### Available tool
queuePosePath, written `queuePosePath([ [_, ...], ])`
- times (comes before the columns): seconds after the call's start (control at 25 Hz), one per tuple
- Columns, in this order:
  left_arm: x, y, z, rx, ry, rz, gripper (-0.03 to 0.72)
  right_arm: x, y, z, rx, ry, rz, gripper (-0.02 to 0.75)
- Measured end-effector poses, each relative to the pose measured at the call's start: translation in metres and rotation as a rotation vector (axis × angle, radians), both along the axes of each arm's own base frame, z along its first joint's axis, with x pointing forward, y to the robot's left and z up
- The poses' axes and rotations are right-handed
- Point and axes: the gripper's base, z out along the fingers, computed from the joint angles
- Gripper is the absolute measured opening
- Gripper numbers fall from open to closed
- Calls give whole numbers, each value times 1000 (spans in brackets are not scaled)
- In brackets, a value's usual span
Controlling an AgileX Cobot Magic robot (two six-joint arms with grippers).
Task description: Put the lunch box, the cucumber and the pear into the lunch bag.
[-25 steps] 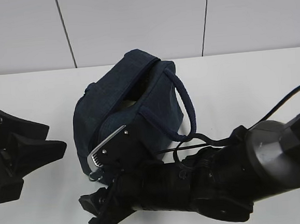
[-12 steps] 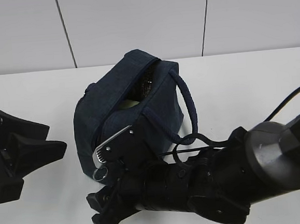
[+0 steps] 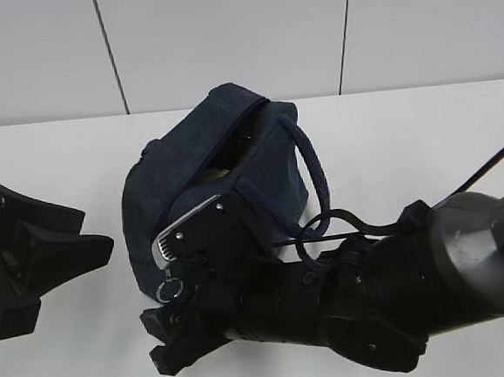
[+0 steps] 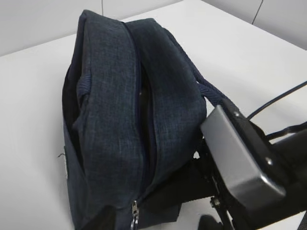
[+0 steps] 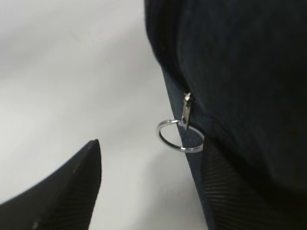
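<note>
The dark navy lunch bag stands mid-table, its top zip partly open with the rope handle hanging on the right. A pale yellowish patch shows inside; I cannot tell which item it is. The lunch box, cucumber and pear are otherwise hidden. My right gripper is open at the bag's front lower corner. In the right wrist view the metal ring pull hangs between its fingers, close to the right one, which lies against the fabric. My left gripper is open and empty, left of the bag.
The white table runs back to a white panelled wall. The right arm's bulky body and its cable fill the front right. In the left wrist view the right arm's silver camera housing sits close against the bag's right side.
The right arm's wrist has risen slightly beside the bag, and the bag has leaned a little to the left. The left arm has not moved.
</note>
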Motion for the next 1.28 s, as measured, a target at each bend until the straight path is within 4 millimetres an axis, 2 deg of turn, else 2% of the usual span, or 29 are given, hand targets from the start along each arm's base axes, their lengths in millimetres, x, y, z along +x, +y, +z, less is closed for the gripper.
queuePosePath([
  [0.08, 0, 0, 0, 0, 0, 0, 321, 2, 0, 1, 13, -14, -13, 517],
  [0.4, 0, 0, 1, -14, 6, 6, 302, 6, 5, -16, 36, -35, -15, 517],
  [0.64, 0, -1, 1, -19, 9, 6, 300, 11, 11, -16, 51, -44, -17, 517],
  [1.0, 0, -1, 1, -21, 9, 7, 290, 7, 17, -14, 56, -68, 18, 517],
  [1.12, 0, -1, 1, -22, 10, 6, 288, 11, 16, -14, 59, -30, -55, 517],
  [1.28, 0, -1, 1, -23, 12, 4, 288, 11, 15, -16, 32, -35, -59, 517],
])
